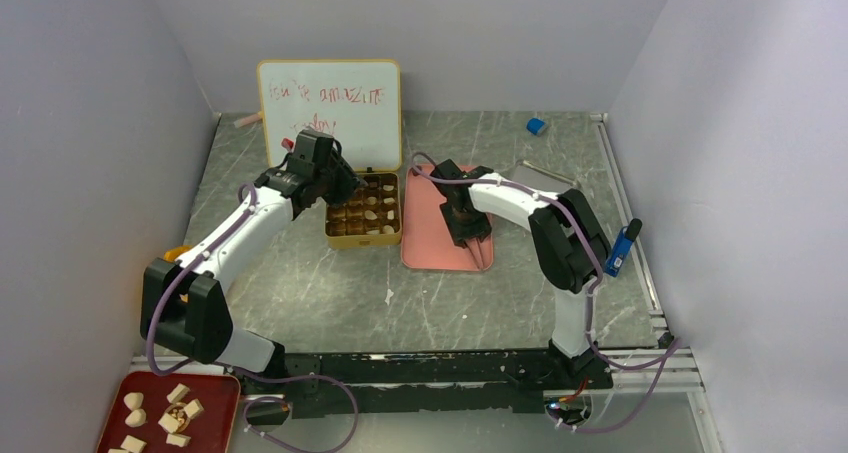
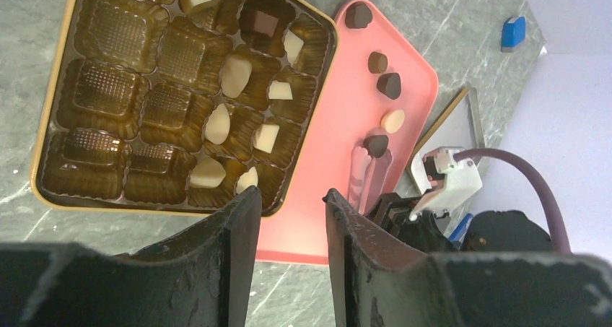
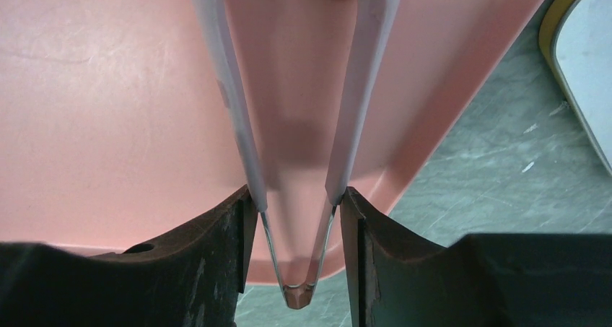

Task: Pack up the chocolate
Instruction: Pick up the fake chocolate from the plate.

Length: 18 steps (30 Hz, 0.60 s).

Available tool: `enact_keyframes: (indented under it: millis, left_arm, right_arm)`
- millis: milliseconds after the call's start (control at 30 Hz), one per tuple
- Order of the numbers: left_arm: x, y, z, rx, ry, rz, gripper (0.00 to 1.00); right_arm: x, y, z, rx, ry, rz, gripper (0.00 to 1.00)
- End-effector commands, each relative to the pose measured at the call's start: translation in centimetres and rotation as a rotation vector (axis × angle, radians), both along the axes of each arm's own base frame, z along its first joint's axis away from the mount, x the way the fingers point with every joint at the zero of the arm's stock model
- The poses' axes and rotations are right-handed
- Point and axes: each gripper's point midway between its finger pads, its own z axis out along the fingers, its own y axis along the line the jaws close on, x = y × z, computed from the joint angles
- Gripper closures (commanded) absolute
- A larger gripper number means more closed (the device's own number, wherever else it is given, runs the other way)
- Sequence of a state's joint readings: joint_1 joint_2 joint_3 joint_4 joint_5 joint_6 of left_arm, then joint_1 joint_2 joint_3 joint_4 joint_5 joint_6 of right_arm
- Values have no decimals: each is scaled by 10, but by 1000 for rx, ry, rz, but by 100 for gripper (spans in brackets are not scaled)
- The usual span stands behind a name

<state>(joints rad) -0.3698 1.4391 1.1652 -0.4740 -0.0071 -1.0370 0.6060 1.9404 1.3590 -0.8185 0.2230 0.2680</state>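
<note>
Nearest, my right gripper (image 3: 296, 204) clamps the tongs (image 3: 238, 125) close to their hinge, above the near end of the tray (image 3: 108, 89). That hold sits low on slick plastic, so I judge the tongs could twist or slide. At twelve o'clock from there the chocolate (image 2: 390, 85) lies loose on the tray, one dark piece at the tong tips. It is rounded and could squirt away when pinched. At nine o'clock of the tray, my left gripper (image 2: 289, 204) hangs parted and empty over the box (image 2: 43, 136) edge, where a crossing arm might strike it.
</note>
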Motion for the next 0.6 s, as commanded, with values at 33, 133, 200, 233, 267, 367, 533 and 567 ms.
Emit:
enact_keyframes:
  millis: [33,133,200,233,267,367,533,567]
  left_arm:
    - [11,-5,16,-30,-51,-2,57]
    - [12,-5,16,-29,-50,0,57]
    - [12,-5,15,-31,-49,0,57]
    - [12,-5,15,-30,-47,0,57]
    - [13,-6,15,-31,-47,0,57]
    - [13,-6,13,-33,-44,-1,57]
    - [12,-7,10,-38,-38,-1,57]
    - [12,-7,10,-41,-38,-1,57]
  right_arm:
    - [18,1,-1,16,-13,-3,51]
    - [21,-1,-4,14,-10,-8,51]
    - [24,-3,-5,14,-7,-11,51]
    - [24,-3,-6,16,-4,-11,51]
    - [26,-3,-7,17,-4,-11,51]
    - [29,-2,-9,21,1,-12,51]
    - [31,3,-13,31,15,-4,51]
    - [31,3,-14,32,18,-4,51]
